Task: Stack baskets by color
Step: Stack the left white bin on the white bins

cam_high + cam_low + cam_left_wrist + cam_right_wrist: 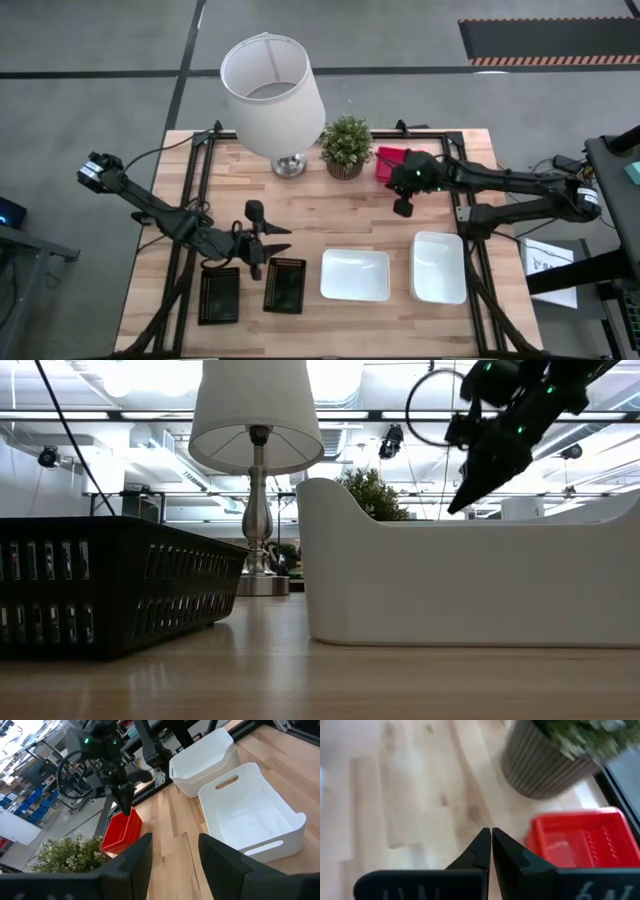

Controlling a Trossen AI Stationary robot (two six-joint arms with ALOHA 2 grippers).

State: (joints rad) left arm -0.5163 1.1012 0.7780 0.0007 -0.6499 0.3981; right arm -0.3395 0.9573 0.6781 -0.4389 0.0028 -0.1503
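While the right gripper [404, 207], fingers together and empty, hangs beside the red basket [390, 161] at upper centre-right, the next move likely requires opening them; left gripper [268, 238] waits, fingers apart.

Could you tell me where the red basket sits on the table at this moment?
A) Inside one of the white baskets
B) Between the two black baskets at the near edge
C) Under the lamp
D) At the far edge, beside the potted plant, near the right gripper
D: the high view shows the red basket at the table's far edge, just right of the potted plant, with the shut right gripper close by it.
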